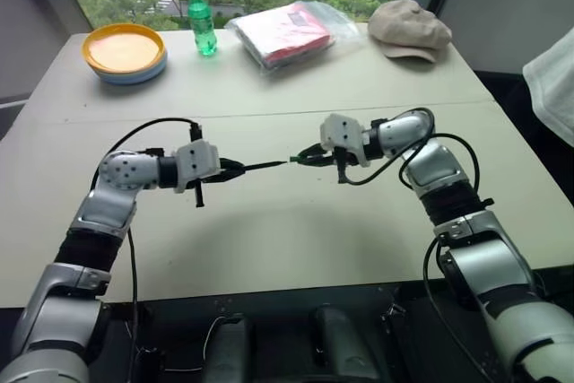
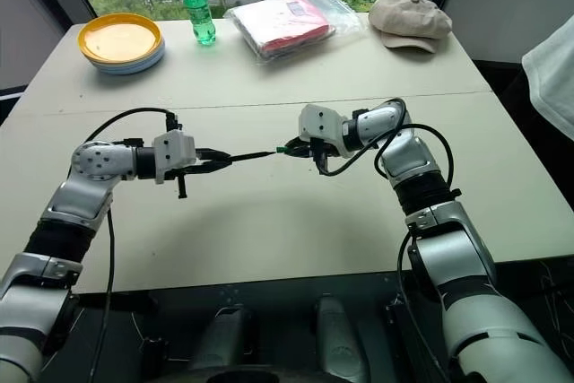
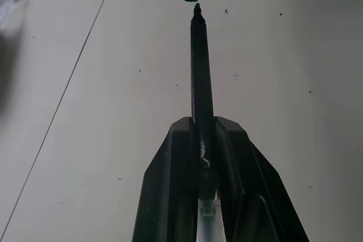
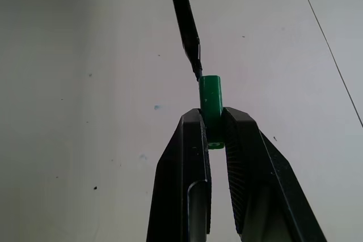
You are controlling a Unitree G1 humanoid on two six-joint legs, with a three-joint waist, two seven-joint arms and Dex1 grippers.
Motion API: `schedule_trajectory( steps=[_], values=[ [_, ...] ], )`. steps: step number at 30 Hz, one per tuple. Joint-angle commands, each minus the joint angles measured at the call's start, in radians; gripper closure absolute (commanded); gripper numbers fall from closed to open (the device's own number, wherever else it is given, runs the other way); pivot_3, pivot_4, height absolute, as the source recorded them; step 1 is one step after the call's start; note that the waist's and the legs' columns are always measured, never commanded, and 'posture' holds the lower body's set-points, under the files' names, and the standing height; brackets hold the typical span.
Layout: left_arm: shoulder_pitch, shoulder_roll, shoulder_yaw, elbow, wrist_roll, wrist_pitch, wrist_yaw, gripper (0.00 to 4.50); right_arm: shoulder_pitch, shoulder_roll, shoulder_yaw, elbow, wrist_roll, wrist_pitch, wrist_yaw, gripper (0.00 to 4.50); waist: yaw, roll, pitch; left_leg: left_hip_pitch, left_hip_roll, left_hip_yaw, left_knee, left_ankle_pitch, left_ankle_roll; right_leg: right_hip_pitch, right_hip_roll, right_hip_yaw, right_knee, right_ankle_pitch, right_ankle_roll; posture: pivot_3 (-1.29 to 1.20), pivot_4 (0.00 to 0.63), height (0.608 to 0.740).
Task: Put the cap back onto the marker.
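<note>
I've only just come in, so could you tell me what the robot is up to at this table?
It is putting a cap back on a marker. The left hand is shut on the marker, pointing its tip toward the right hand, which is shut on the small green cap. Both are held above the table, nearly tip to mouth, but the cap is not on yet; the left wrist view shows a small gap between them.

Matt pale table (image 1: 269,239), glossy green plastic cap (image 4: 211,97), smooth dark marker (image 3: 199,77), crinkled clear plastic bag (image 1: 291,33).
</note>
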Motion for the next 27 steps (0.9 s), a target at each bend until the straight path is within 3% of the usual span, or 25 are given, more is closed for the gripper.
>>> schedule_trajectory(
  steps=[1,27],
  values=[
    [-0.016,0.003,0.021,-0.037,-0.001,-0.003,0.008,4.50,-0.013,-0.004,-0.003,-0.037,0.015,-0.004,0.001,4.44,0.000,0.000,0.000,0.000,0.000,0.000,0.000,0.000,0.000,0.000,0.000,0.000,0.000,0.000,0.000,0.00,0.150,0.740],
    [-0.023,-0.015,0.011,-0.038,0.011,-0.008,0.000,4.50,0.031,0.022,0.037,-0.188,0.033,0.068,0.013,4.44,0.000,0.000,0.000,0.000,0.000,0.000,0.000,0.000,0.000,0.000,0.000,0.000,0.000,0.000,0.000,0.00,0.150,0.740]
  ],
)
